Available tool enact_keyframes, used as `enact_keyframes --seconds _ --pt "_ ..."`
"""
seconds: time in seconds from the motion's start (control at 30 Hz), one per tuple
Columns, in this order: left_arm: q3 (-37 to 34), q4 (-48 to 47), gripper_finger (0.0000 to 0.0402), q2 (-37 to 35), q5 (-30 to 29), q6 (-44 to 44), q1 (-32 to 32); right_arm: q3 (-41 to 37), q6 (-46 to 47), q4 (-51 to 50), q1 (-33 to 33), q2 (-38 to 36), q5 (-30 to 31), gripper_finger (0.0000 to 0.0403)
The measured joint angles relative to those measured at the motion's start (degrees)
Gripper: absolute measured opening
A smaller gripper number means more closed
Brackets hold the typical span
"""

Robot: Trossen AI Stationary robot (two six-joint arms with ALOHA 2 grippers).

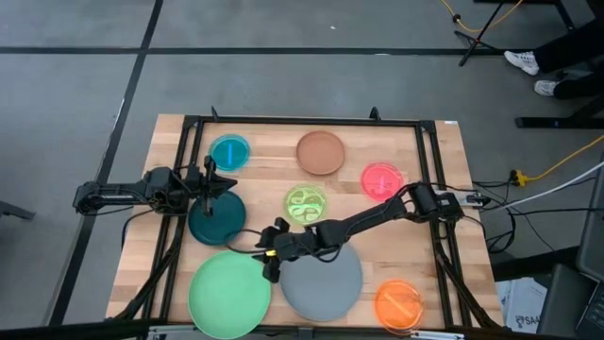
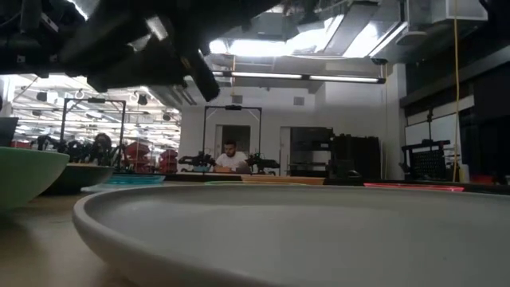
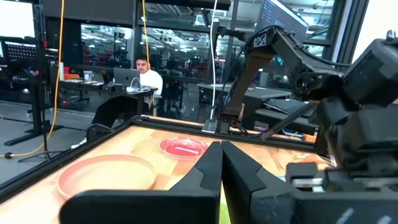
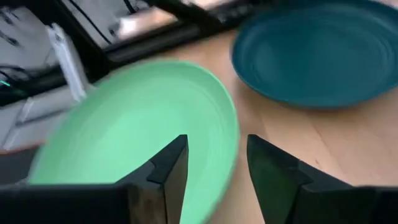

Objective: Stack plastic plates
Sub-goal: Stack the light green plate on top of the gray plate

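Eight plates lie flat and apart on the wooden table. The mint green plate point(image 1: 229, 293) and the grey plate point(image 1: 321, 280) are side by side at the near edge, with the dark teal plate point(image 1: 217, 219) behind them. My right gripper point(image 1: 272, 268) is open over the gap between the mint and grey plates. In the right wrist view its fingers point(image 4: 217, 165) stand on either side of the mint plate's rim point(image 4: 231, 140); I see no touch. My left gripper point(image 1: 209, 181) is shut point(image 3: 219, 158), pointing level above the teal plate's far edge.
Farther back lie the cyan plate point(image 1: 229, 151), brown plate point(image 1: 321, 152), pink plate point(image 1: 381, 179) and lime-patterned plate point(image 1: 306, 202). The orange plate point(image 1: 399, 304) sits at the near right corner. A black frame point(image 1: 302, 122) borders the table. A person sits far behind.
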Motion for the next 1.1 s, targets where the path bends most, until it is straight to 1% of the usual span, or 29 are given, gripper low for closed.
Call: enact_keyframes --seconds 0.17,0.33,0.37,0.5,0.83,1.1 --pt "0.0 0.2 0.0000 0.0 0.0 0.0 0.0 6.2 0.2 -2.1 -0.1 5.0 -1.6 0.0154" --pt "0.0 0.3 0.0000 0.0 0.0 0.0 0.0 11.3 -0.2 -6.3 0.0 8.4 -2.5 0.0154" --pt "0.0 0.4 0.0000 0.0 0.0 0.0 0.0 11.5 -0.2 -8.4 0.0 8.4 -2.5 0.0154" --pt "0.0 0.3 0.0000 0.0 0.0 0.0 0.0 11.8 0.2 -9.8 0.0 9.4 -1.3 0.0154" --pt "0.0 0.2 0.0000 0.0 0.0 -0.1 0.0 11.8 2.8 -9.8 0.1 10.8 -1.6 0.0154" --pt "0.0 0.2 0.0000 0.0 0.0 0.0 0.0 11.7 5.0 -8.8 0.1 12.9 -3.8 0.0154"
